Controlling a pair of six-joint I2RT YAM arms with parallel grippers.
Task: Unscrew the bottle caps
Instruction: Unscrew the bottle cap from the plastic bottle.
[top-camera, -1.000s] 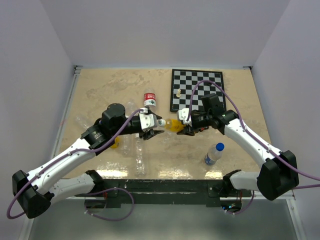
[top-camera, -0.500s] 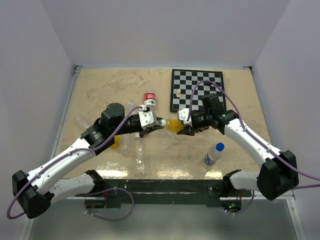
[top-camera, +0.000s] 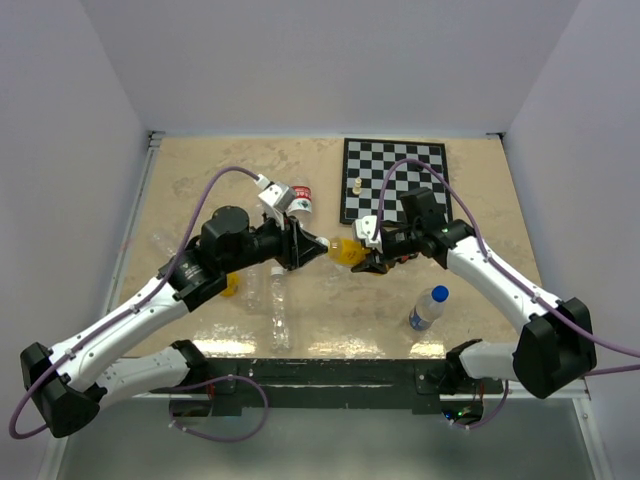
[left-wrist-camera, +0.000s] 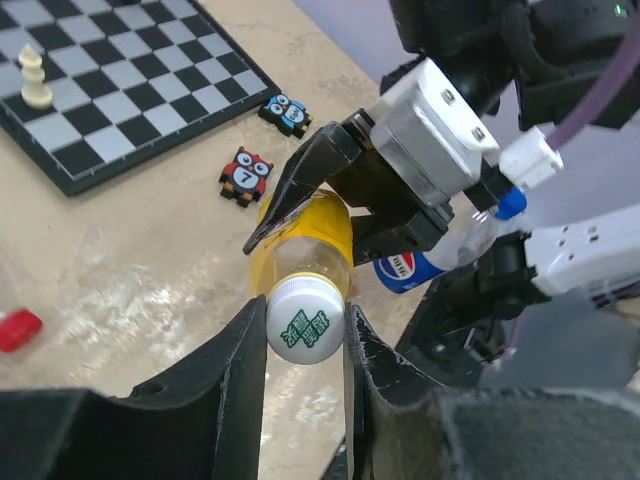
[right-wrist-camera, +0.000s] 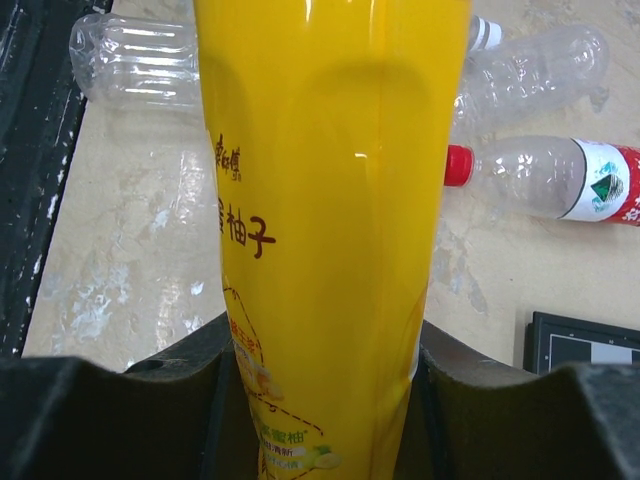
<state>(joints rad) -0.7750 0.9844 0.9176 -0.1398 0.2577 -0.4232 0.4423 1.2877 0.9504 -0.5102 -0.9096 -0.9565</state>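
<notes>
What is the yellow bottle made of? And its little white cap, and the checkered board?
The yellow bottle looks like thin glossy plastic: light shines off its dimpled sides. Its white cap seems hard, duller plastic with a printed top. The checkered board looks flat and stiff, maybe card or plastic; I cannot tell which.

You have a beige, marbled tabletop (top-camera: 210, 180) closed in by plain, pale lavender walls (top-camera: 330, 60) at the back and on both sides. A dark rail (top-camera: 330, 368) runs along its near edge. The light falls soft and even, with only faint shadows.
</notes>
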